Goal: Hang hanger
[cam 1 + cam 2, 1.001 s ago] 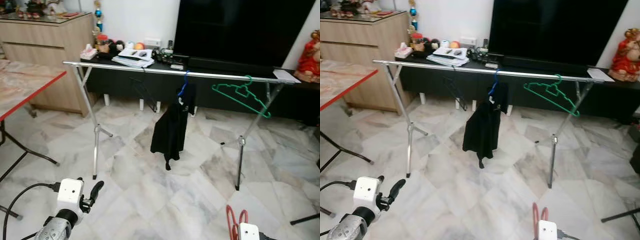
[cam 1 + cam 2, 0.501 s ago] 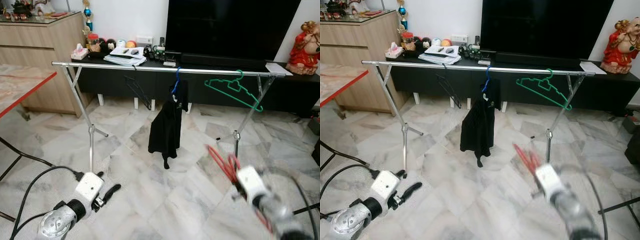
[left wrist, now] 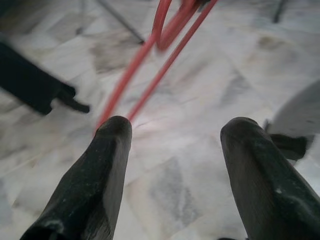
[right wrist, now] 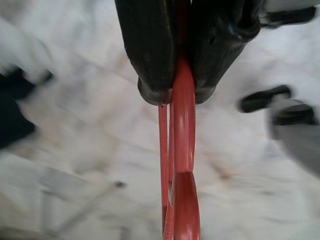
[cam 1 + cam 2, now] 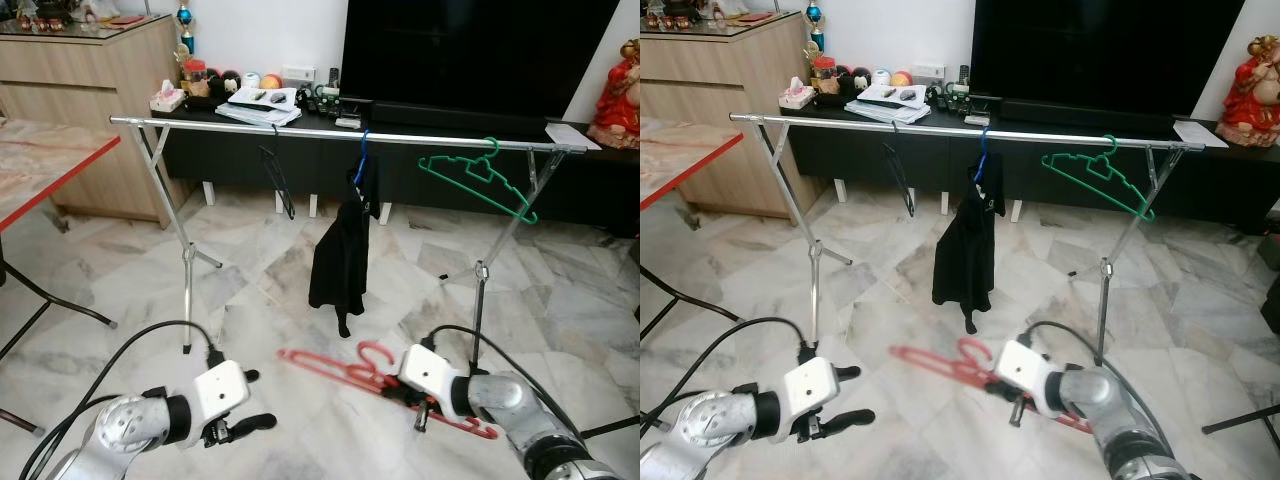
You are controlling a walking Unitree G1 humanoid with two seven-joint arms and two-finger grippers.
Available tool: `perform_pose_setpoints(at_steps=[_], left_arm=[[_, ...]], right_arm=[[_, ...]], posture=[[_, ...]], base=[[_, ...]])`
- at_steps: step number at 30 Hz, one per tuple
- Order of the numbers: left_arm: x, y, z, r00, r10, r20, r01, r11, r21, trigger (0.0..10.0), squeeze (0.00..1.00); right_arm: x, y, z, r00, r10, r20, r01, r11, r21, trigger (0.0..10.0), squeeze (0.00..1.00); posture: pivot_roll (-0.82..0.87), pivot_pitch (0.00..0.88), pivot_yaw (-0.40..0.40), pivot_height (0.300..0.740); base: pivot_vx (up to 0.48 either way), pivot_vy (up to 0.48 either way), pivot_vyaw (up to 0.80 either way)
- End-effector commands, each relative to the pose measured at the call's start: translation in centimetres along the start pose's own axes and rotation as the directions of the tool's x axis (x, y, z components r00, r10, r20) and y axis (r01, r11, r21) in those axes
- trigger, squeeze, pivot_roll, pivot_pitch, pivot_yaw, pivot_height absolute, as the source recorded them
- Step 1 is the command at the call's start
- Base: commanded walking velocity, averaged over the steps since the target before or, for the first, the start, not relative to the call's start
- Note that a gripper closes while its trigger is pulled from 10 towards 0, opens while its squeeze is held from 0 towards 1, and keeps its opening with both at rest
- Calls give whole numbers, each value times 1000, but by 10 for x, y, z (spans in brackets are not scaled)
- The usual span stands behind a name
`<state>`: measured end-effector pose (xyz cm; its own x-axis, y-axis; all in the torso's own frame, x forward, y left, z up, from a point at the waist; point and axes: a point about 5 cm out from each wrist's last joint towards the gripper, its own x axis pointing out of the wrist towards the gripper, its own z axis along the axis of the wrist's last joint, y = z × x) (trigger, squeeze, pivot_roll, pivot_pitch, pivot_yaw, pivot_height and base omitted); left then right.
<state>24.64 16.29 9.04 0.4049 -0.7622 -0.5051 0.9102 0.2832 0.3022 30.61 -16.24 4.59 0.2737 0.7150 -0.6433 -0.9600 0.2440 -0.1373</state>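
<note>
Low over the marble floor [image 5: 300, 300], the left gripper [image 3: 172, 145] hangs with its two black fingers [image 3: 100, 175] spread well apart and nothing between them; the tips of the red hanger lie blurred just beyond them. Its arm and a looping black cable [image 5: 120, 345] are cut off by the frame's lower edge. At the far left a red-edged table [image 5: 50, 170] juts in, only its corner showing, with a wooden cabinet [image 5: 90, 80] behind it.

Across the middle runs the silver clothes rail [image 5: 230, 125] on crossed legs, with open floor on the near side of it. On the rail, from left to right, hang a thin dark hanger [image 5: 278, 180], hard to make out against the black TV bench [image 5: 250, 150], then a black garment [image 5: 340, 255] on a blue hook, then an empty green hanger [image 5: 480, 180] tilted down to the right. Stretches of bare bar lie between them.

On the right, the right gripper [image 4: 175, 95] is clamped tight on the red hanger [image 5: 340, 365], which it holds low and nearly flat, well below the rail, its hook curling up near the wrist camera. Motion blur smears its far end. A red figurine [image 5: 620, 90] sits at the right edge, partly cropped.
</note>
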Motion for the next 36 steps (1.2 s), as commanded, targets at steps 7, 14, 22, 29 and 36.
perform_pose_setpoints(at_steps=[7,14,22,29,36], left_arm=[[16,2,29,982,-182,39,181,983,27,10000,0],[35,2,36,976,-201,82,203,979,-15,10000,0],[44,-4,31,969,-234,78,240,968,-71,10000,0],[52,-6,26,973,-218,72,224,970,-94,10000,0],[54,-1,21,980,-192,60,197,975,-104,0,0]], right_arm=[[14,15,19,968,251,-7,-249,957,-151,10000,0],[23,16,41,956,288,58,-270,939,-215,10000,0],[23,13,54,952,282,117,-250,940,-233,10000,0],[23,11,60,951,276,142,-237,941,-241,10000,0],[20,9,60,953,264,145,-225,945,-237,10000,0]], posture=[[85,0,-109,740],[75,0,-112,740],[66,0,-116,740],[56,0,-117,740],[52,0,-116,740]], base=[[0,0,0],[0,0,0],[0,0,0],[0,0,0],[0,0,0]])
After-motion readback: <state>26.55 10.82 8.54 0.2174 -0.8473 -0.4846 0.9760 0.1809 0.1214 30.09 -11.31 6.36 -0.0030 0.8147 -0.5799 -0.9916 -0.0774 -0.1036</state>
